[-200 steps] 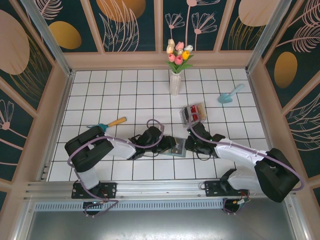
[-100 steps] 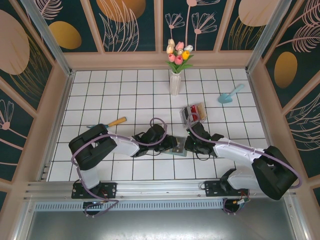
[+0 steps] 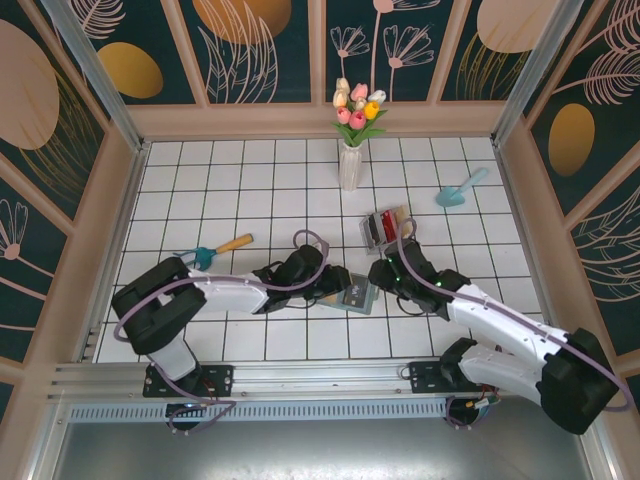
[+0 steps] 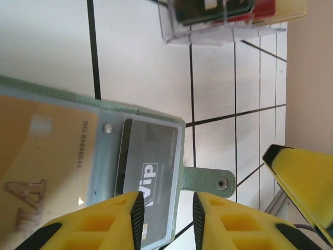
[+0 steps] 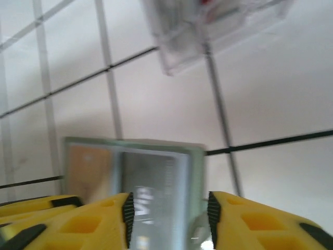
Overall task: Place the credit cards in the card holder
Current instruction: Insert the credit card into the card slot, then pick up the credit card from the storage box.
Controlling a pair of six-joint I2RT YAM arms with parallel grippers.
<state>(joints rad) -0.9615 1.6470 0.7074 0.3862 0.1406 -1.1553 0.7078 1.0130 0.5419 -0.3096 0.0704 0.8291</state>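
Observation:
The card holder point(image 3: 356, 296) lies open on the white tiles between my two grippers. In the left wrist view its grey-green pocket point(image 4: 101, 172) holds a dark grey credit card point(image 4: 148, 161) marked "Vip", beside a tan face with a printed number. My left gripper point(image 4: 166, 219) is open, one finger over the card and the other beside the holder's snap tab point(image 4: 208, 179). My right gripper point(image 5: 167, 219) hovers part open over the same grey card point(image 5: 156, 182), gripping nothing. More credit cards, red, dark and tan, stand in the clear box point(image 3: 385, 228).
A white vase of tulips point(image 3: 350, 160) stands at the back centre. A teal scoop point(image 3: 460, 188) lies at the back right and a wooden-handled tool point(image 3: 228, 245) on the left. Wooden walls ring the tiled floor. The clear box point(image 4: 218, 23) sits just beyond the holder.
My right gripper has opened wider and drawn back from the holder's right edge, toward the clear box. The left gripper has stayed at the holder's left side.

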